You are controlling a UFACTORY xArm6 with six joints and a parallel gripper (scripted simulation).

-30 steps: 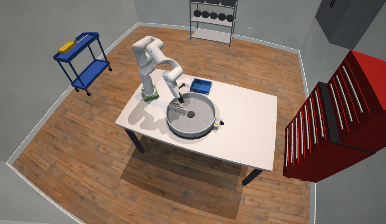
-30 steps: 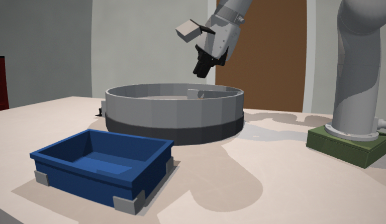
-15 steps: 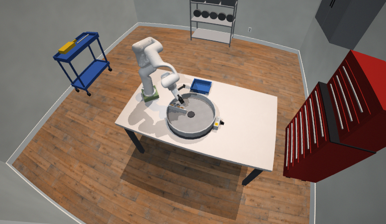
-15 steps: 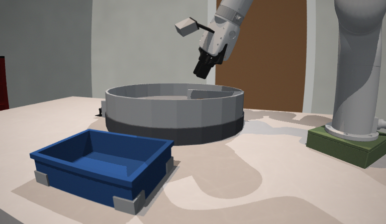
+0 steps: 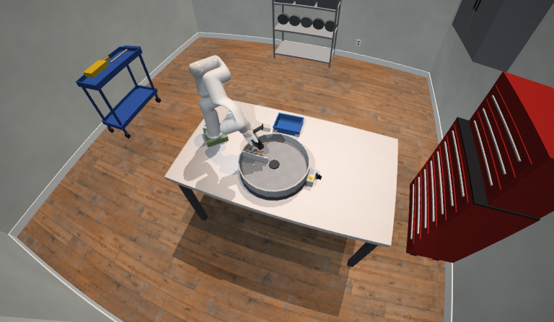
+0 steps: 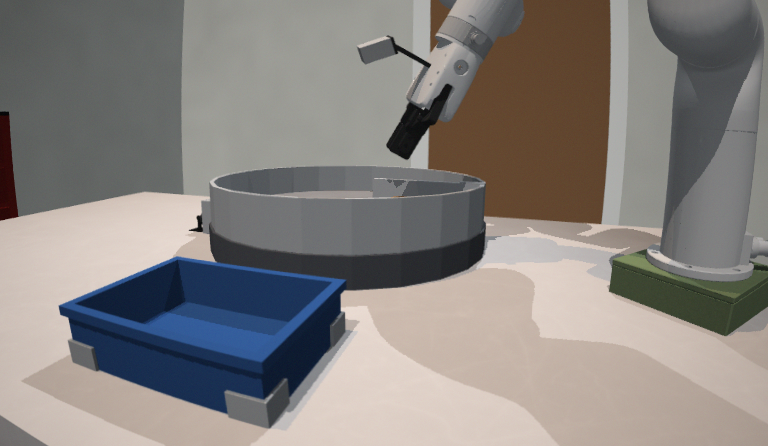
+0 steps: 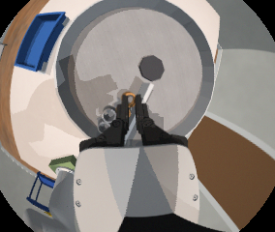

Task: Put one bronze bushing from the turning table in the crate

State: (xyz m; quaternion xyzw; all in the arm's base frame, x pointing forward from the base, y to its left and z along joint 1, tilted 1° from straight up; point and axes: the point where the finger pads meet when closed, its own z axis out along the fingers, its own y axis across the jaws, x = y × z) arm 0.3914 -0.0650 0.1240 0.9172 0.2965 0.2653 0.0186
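Observation:
My gripper (image 5: 260, 146) (image 6: 397, 152) (image 7: 132, 102) hangs above the rim of the turning table (image 5: 274, 193) (image 6: 351, 226) (image 7: 207, 72), tilted, over its bushing side. Its fingers are a narrow gap apart, with nothing held. In the wrist view a bronze bushing (image 7: 129, 93) shows below and between the fingertips; more bronze is partly hidden by the fingers. Grey bushings (image 7: 109, 114) lie beside it, left of the fingers. The bushings stand close together along a light straight bar (image 5: 254, 157) (image 7: 147, 92). The blue crate (image 5: 286, 131) (image 6: 169, 362) stands beside the turning table; no bushing shows in it.
A dark round hub (image 5: 274, 164) (image 7: 151, 68) sits at the turning table's middle. The high round wall surrounds the bushings. A small box with a yellow label (image 5: 311, 177) adjoins the outer wall. The arm's green base (image 5: 216, 140) (image 6: 668, 299) stands on the table.

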